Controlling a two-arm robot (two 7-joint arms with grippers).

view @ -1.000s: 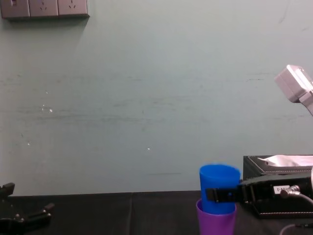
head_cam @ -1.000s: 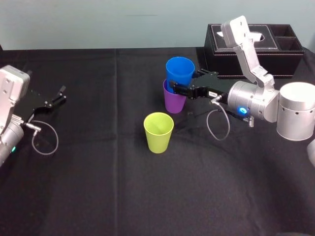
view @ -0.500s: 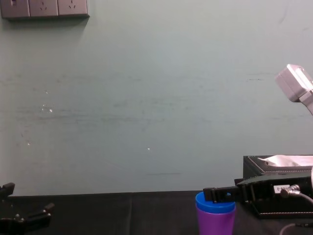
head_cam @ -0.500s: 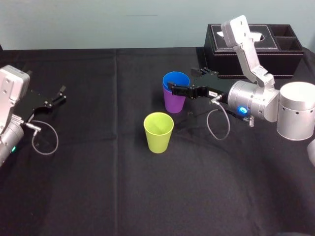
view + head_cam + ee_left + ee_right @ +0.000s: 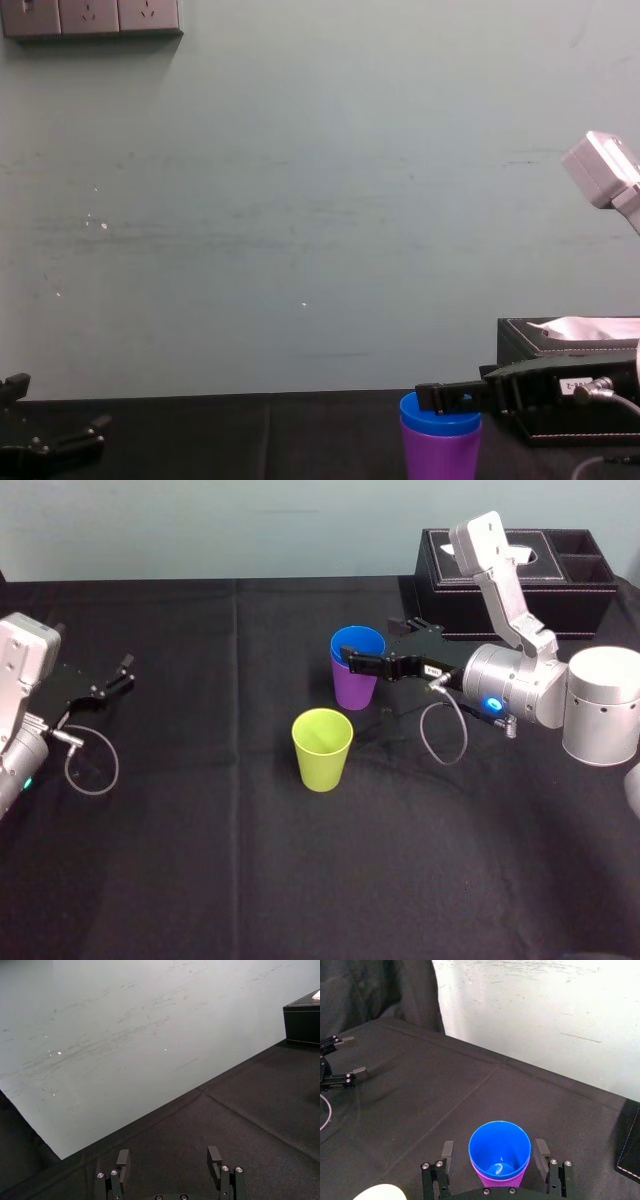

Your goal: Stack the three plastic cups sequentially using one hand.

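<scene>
Blue cup [image 5: 358, 640] sits nested deep inside the purple cup [image 5: 354, 688], with just a band at its rim showing above the purple one. The pair stands upright on the black table cloth [image 5: 200, 860], a little beyond the middle of the table and toward the robot's right.

The right gripper [image 5: 495, 1152] reaches in from the right at the level of that blue rim. Its two thin flat fingers [image 5: 448, 1150] are spread wide, one on each side of the cup. From the right wrist camera a strip of cloth shows between each finger and the cup wall, so the fingers grip nothing and stand apart from the cup. In the chest view the near finger crosses in front of the blue rim. The black arm behind the fingers carries a small white label [image 5: 432, 669], and a grey cable [image 5: 440, 735] loops down below it.

Nearer the robot, and slightly to the left of the nested pair, stands the yellow-green cup [image 5: 322, 748]. It is upright, mouth up, and apart from both the pair and the gripper.

Behind the right arm, at the far right of the table, is a black tissue box [image 5: 580, 610] with a white tissue in its slot.

The left gripper [image 5: 118, 676] lies low over the cloth at the table's far left, well apart from all three cups. Its fingers are spread with nothing between them.
</scene>
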